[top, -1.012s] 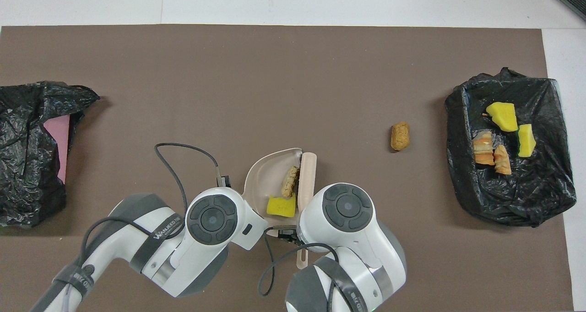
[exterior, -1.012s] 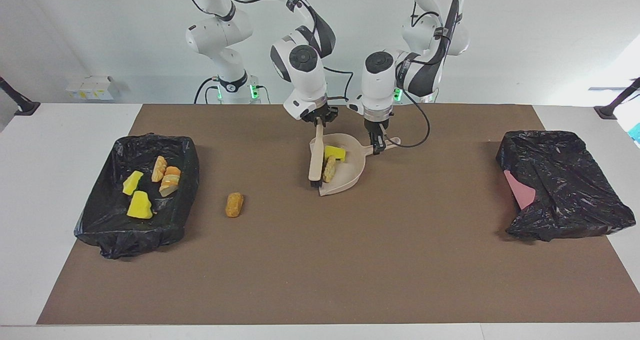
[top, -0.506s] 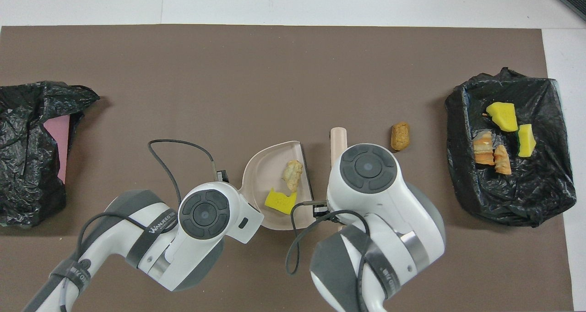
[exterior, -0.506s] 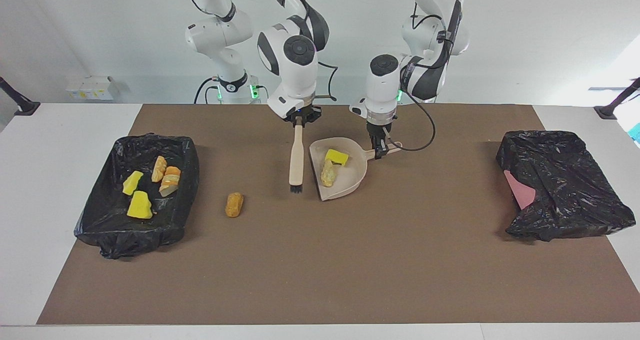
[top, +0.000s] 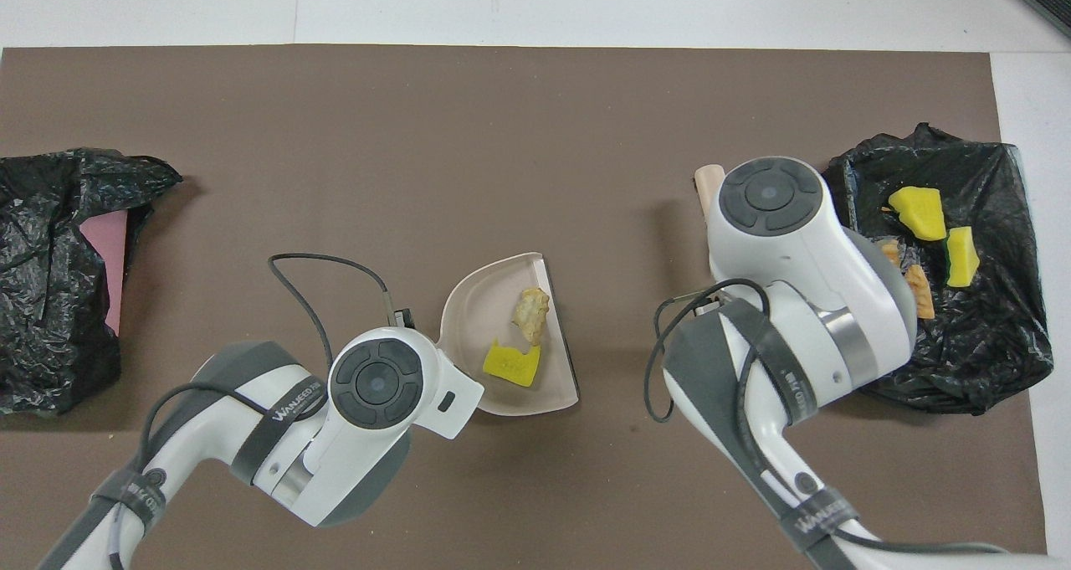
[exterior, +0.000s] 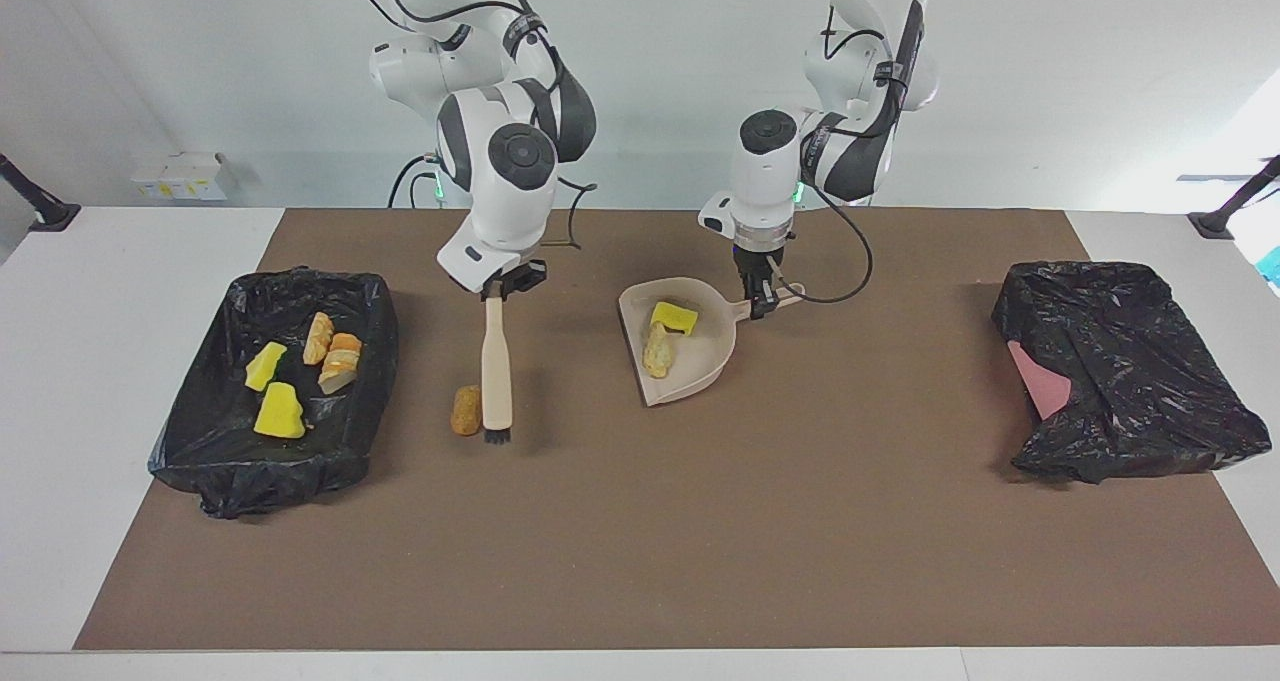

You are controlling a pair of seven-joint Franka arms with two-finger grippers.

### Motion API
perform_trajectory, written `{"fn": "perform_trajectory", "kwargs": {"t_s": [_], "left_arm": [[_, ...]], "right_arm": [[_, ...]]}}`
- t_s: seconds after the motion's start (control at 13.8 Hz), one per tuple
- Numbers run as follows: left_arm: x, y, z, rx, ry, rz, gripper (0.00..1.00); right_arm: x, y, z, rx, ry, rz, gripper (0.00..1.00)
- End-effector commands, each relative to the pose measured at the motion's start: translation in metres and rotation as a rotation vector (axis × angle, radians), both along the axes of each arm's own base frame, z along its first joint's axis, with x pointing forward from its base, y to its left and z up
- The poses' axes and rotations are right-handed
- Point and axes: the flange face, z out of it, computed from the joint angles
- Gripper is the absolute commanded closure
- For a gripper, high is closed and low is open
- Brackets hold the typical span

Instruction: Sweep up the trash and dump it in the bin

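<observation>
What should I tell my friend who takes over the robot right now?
Right gripper: shut on the brush, whose bristles are in the air near the orange-brown lump.
Left gripper: shut on the handle of the dustpan, which rests mid-table.
Done: four scraps lie in the lined bin at the right arm's end; a yellow sponge chunk and a tan lump sit in the dustpan.
Left: sweep the orange-brown lump into the dustpan, then dump the dustpan in the bin.
</observation>
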Motion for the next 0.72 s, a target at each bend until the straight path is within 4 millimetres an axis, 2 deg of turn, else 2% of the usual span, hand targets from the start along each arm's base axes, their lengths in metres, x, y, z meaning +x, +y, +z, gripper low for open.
{"fn": "perform_trajectory", "kwargs": {"t_s": [0.0, 0.14, 0.29, 0.43, 0.65], "left_arm": [[0.004, -0.003, 0.009, 0.045, 0.025, 0.056, 1.00], [0.000, -0.010, 0.016, 0.078, 0.047, 0.095, 1.00], [-0.006, -0.015, 0.015, 0.091, 0.050, 0.136, 1.00], [-0.013, -0.020, 0.015, 0.099, 0.048, 0.122, 1.00], [-0.015, -0.019, 0.013, 0.107, 0.031, 0.106, 1.00]], "right_arm": [[0.023, -0.039, -0.004, -0.053, 0.039, 0.123, 1.00], [0.036, -0.074, -0.015, -0.029, 0.036, 0.134, 1.00], [0.041, -0.102, -0.027, -0.009, 0.057, 0.151, 1.00], [0.031, -0.097, -0.052, 0.005, 0.102, 0.150, 1.00], [0.015, -0.066, -0.081, 0.083, 0.145, 0.124, 1.00]]}}
